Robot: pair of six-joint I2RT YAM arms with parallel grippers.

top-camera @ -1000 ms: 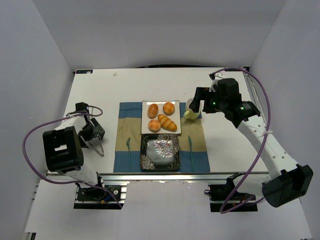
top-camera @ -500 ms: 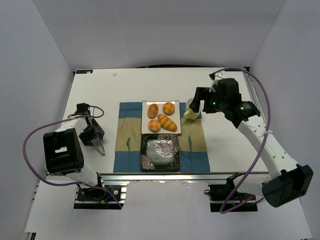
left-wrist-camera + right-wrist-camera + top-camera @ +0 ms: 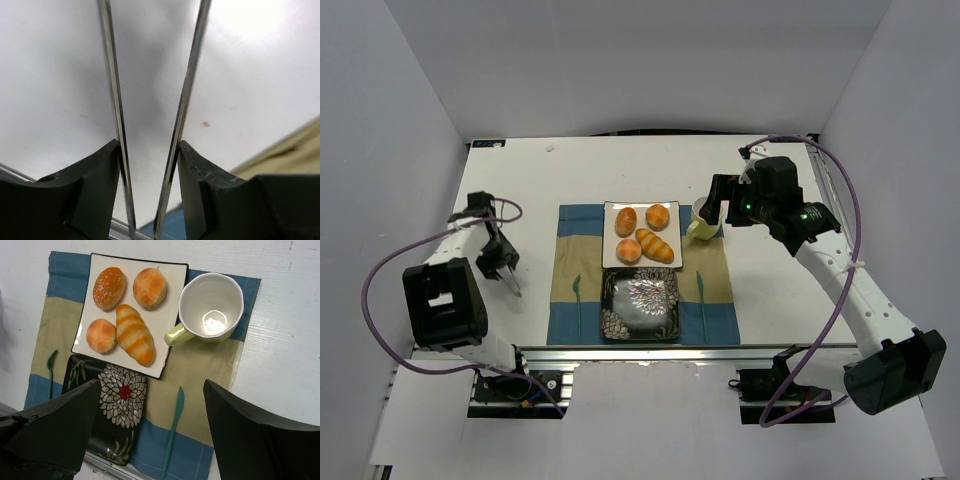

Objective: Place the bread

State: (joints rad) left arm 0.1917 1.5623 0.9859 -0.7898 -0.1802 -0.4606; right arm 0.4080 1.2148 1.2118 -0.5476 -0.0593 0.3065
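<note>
The bread (image 3: 626,220) (image 3: 109,287), a sesame-topped golden oval roll, lies at the far left corner of the white square plate (image 3: 610,262) (image 3: 170,320). With it lie two rounder buns and a ridged roll (image 3: 135,334). My left gripper (image 3: 500,268) (image 3: 148,150) is over the bare table left of the placemat, shut on metal tongs (image 3: 510,283) (image 3: 182,100). Both tong arms run between its fingers and point toward the near edge. My right gripper (image 3: 712,212) (image 3: 150,385) hangs open above the mug, holding nothing.
A black flowered plate (image 3: 640,300) (image 3: 117,405) sits in front of the white one on a blue and tan placemat (image 3: 720,280). A green-handled mug (image 3: 703,225) (image 3: 210,305) stands right of the white plate. A teal knife (image 3: 175,425) and teal fork (image 3: 50,370) flank the black plate.
The left gripper's jaws have closed onto the tongs' arms, and its wrist has shifted a little up and away from the near edge. The right arm has not moved.
</note>
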